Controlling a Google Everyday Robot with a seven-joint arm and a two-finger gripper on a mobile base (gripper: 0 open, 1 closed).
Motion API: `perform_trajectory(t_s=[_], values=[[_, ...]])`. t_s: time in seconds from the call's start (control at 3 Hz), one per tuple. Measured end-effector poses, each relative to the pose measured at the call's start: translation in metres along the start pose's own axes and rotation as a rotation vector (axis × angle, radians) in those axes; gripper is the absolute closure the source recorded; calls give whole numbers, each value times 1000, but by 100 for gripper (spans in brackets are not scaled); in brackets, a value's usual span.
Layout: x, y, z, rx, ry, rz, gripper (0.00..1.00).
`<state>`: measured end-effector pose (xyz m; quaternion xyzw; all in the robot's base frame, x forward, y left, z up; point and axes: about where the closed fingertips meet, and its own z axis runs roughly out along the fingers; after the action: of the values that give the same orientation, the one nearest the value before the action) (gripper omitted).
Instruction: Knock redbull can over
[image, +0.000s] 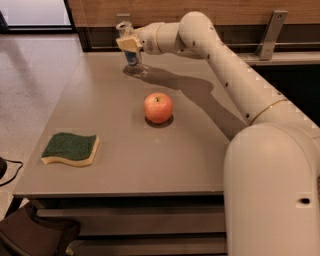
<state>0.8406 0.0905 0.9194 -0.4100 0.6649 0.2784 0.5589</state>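
The grey rectangular worktop (125, 155) fills most of the view. The cream-coloured jointed robot arm (240, 75) stretches across it from the near right to the far left corner. A green scouring sponge with a yellow underside (70, 148) lies near the front left edge. A round red apple (158, 107) sits about mid-worktop. Both are well apart from the action.

The redbull can (132, 59), a slim silver and blue metal drink can, is held upright just above the far left corner, close to the back edge. Its long axis is vertical and its top and lower part show.

The tool (129, 44) is at the can's upper part, around it and hiding the middle. It is closed on the can, not only set against it.

The coming move turns on that grip. The tool meets the can high up, far above its small base, and the arm comes in from the right. A sideways shove here should carry the can along rather than tip it. There is bare worktop to the left and front for it to fall on.
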Motion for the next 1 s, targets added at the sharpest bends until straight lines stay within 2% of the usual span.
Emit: perform_trajectory(t_s=[0.33,0.67,1.0], values=[[-17,2,-26,40,-14,-52,100],[-31,9,-53,88,63,-104,100],[-29,11,-56,88,198,-102,100]])
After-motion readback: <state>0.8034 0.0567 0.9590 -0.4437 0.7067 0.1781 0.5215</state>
